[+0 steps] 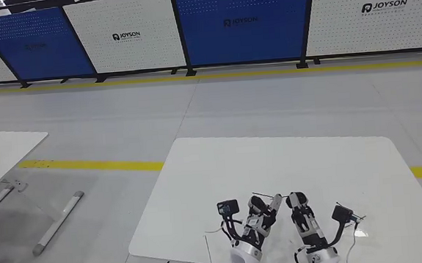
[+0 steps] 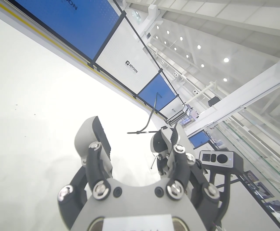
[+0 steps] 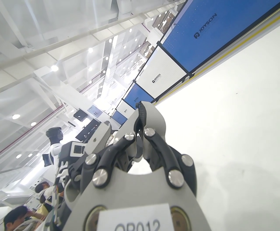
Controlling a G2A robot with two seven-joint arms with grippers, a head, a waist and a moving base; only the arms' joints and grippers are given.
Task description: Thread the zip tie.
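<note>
The right gripper (image 3: 141,108), at the centre of its wrist frame, is clamped on the zip tie (image 2: 146,132). The tie juts from its tip across the middle of the left wrist frame, clear of the white table (image 1: 287,163), probably so both ends are free to work. The left gripper (image 2: 137,134) is spread wide around the tie's pointed end and holds nothing, apparently placed to pinch and feed it. I cannot tell whether the tip has passed through the head.

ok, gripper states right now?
Left gripper: open, empty.
Right gripper: closed on the zip tie.
</note>
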